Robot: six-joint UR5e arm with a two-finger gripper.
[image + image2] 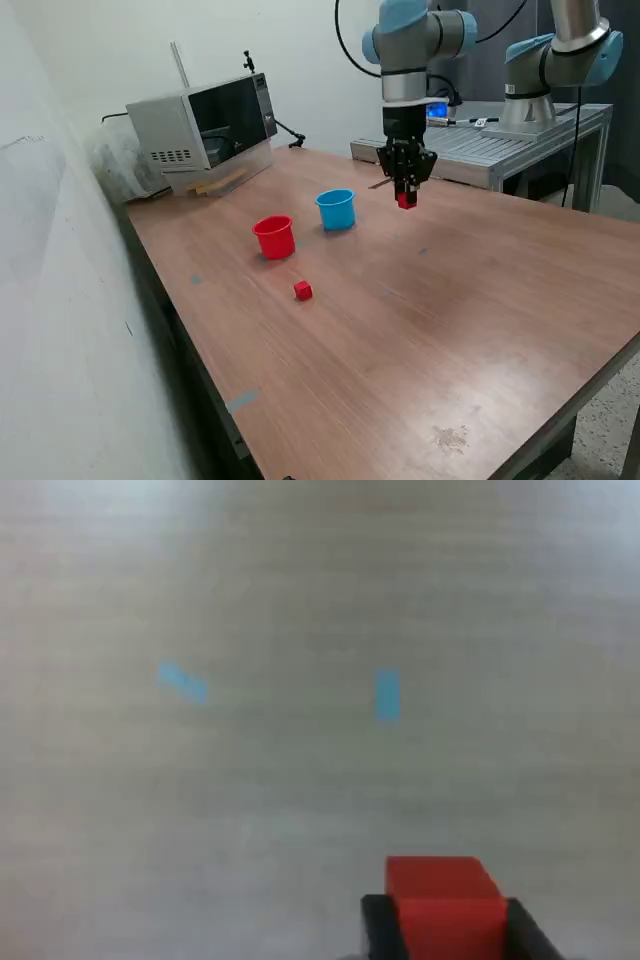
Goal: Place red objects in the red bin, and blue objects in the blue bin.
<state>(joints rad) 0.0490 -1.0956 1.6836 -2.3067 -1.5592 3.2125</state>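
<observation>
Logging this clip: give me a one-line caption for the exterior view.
End effector holds a red cube above the table, beside the blue cup; red cup and second red cube sit nearby.

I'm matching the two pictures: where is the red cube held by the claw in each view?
Exterior view: the held red cube hangs in the claw above the table, to the exterior view's right of the blue cup.
Wrist view: the same cube fills the lower edge, between the claw's dark fingers.
Shared landmark: the cube itself; the cups do not show in the wrist view.

One red cube (303,290) lies near the red cup (273,237) beside the blue cup (336,209).
</observation>
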